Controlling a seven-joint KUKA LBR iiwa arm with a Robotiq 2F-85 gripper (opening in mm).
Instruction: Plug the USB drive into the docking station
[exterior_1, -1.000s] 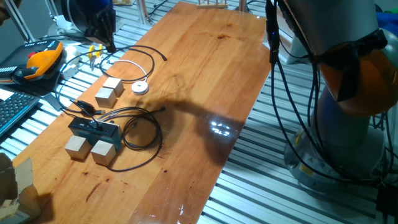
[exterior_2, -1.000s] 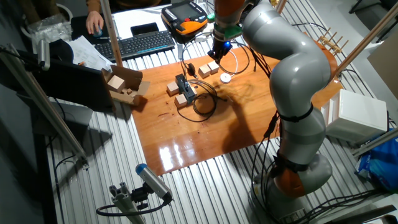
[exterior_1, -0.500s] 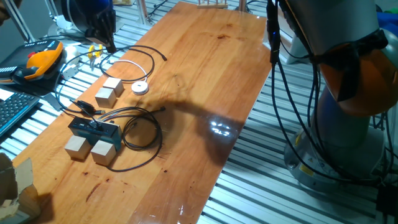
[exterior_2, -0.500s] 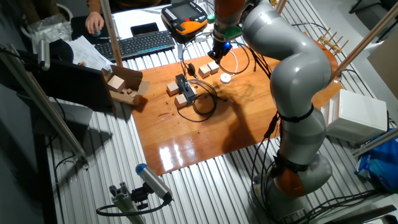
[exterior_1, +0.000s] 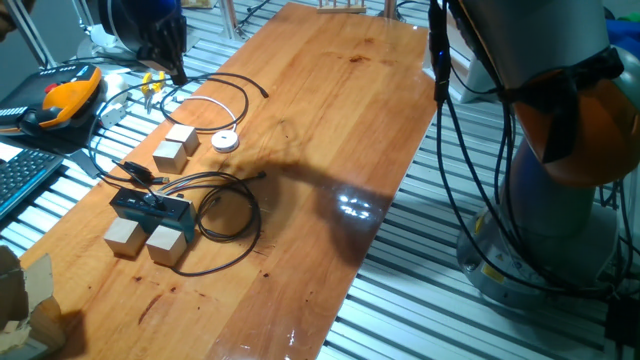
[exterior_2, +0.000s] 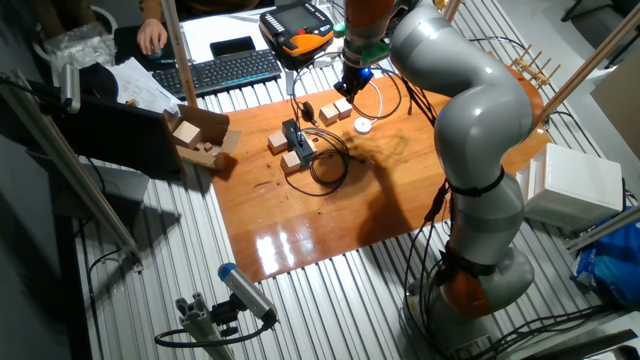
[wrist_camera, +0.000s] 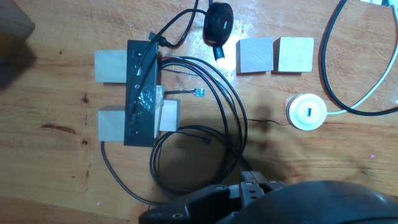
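Observation:
The docking station is a flat dark box lying between pale wooden cubes, with thin black cables coiled beside it. It also shows in the other fixed view and in the hand view. My gripper hangs high over the coiled cables, close beside the dock; it also shows in the other fixed view. Its fingers are drawn together on nothing. In the hand view the gripper is a dark blur at the bottom edge.
A round white puck on a white cable lies right of the dock. Two wooden cubes sit beyond it. A black oval plug lies on its cable near the dock's end. A keyboard and an orange pendant lie off the table's left edge.

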